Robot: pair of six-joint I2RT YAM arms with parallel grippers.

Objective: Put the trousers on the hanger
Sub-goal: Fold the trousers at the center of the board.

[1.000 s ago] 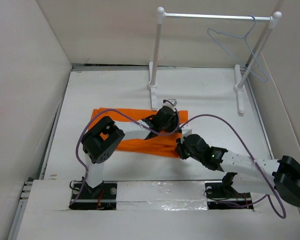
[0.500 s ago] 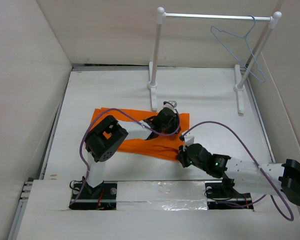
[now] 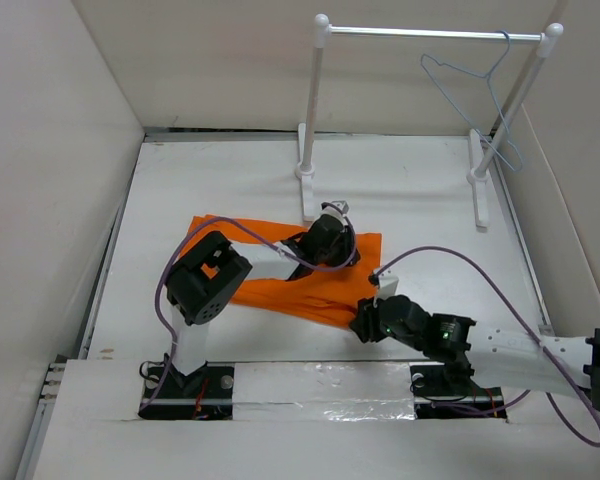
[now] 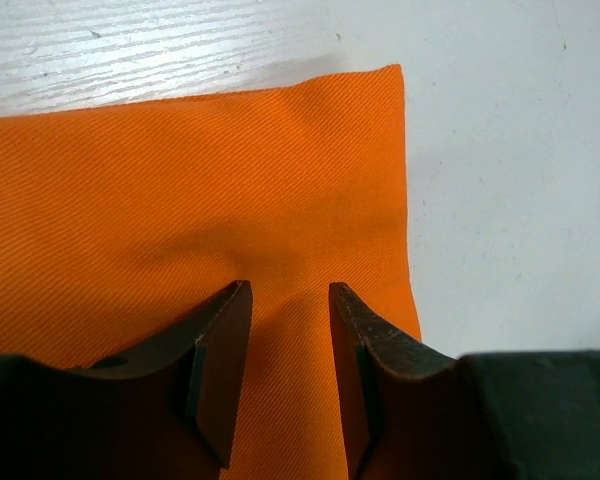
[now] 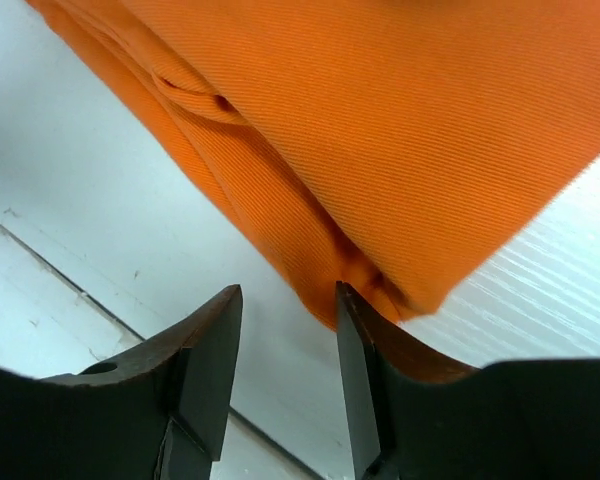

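Note:
The orange trousers (image 3: 320, 295) lie flat on the white table (image 3: 420, 200), in front of both arms. My left gripper (image 3: 330, 238) points down on their far right corner; in the left wrist view its jaws (image 4: 288, 290) stand a little apart with the orange cloth (image 4: 180, 170) under and between them. My right gripper (image 3: 365, 322) is open and empty at the trousers' near right corner; in the right wrist view (image 5: 288, 290) the folded cloth edge (image 5: 380, 130) touches its right finger (image 5: 365, 340). The pale blue wire hanger (image 3: 458, 69) hangs on the rail at the back right.
A white two-post rail stand (image 3: 430, 34) stands at the back of the table, its left post foot (image 3: 307, 190) just behind the trousers. White walls close in on the left, back and right. A taped strip (image 3: 320, 385) runs along the near edge.
My right gripper has drawn back toward the near edge, still at the trousers' bunched near edge. The cloth now lies flatter and reaches further right. The left gripper has barely moved.

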